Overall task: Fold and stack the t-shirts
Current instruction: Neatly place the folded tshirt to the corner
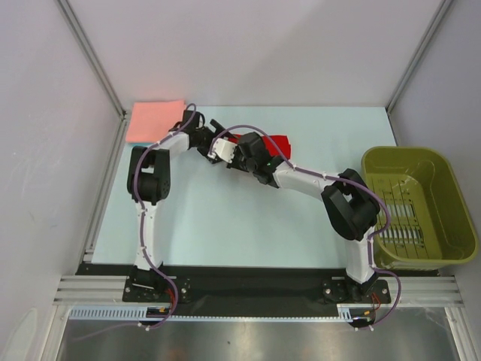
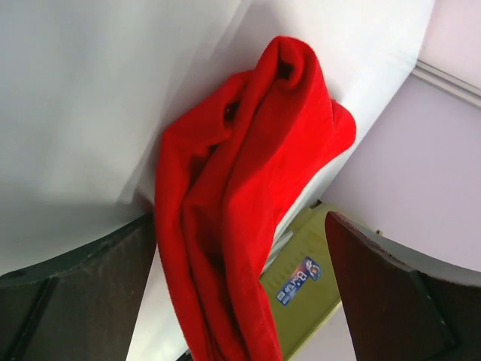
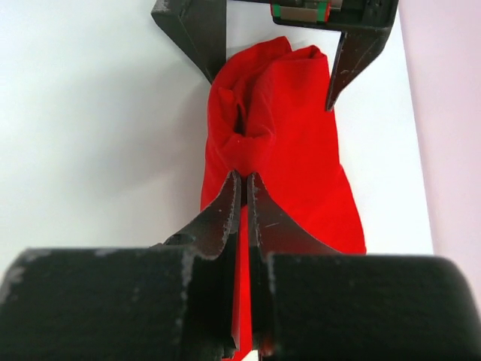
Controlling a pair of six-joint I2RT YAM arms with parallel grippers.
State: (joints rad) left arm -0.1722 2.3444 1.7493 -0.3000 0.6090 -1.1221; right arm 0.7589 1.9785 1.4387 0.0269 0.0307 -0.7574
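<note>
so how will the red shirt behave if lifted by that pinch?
Probably floppy: the red shirt is bunched in soft folds where the right gripper pinches it. Likely light, being thin cloth. Unpinched layers would probably sag.

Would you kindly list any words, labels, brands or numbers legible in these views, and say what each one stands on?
Blue sticker on the olive-green basket: it carries light lettering, too blurred to read.
Red t-shirt: no text visible.
Salmon-pink t-shirt: no text visible.
Nothing else in any view shows readable writing.
</note>
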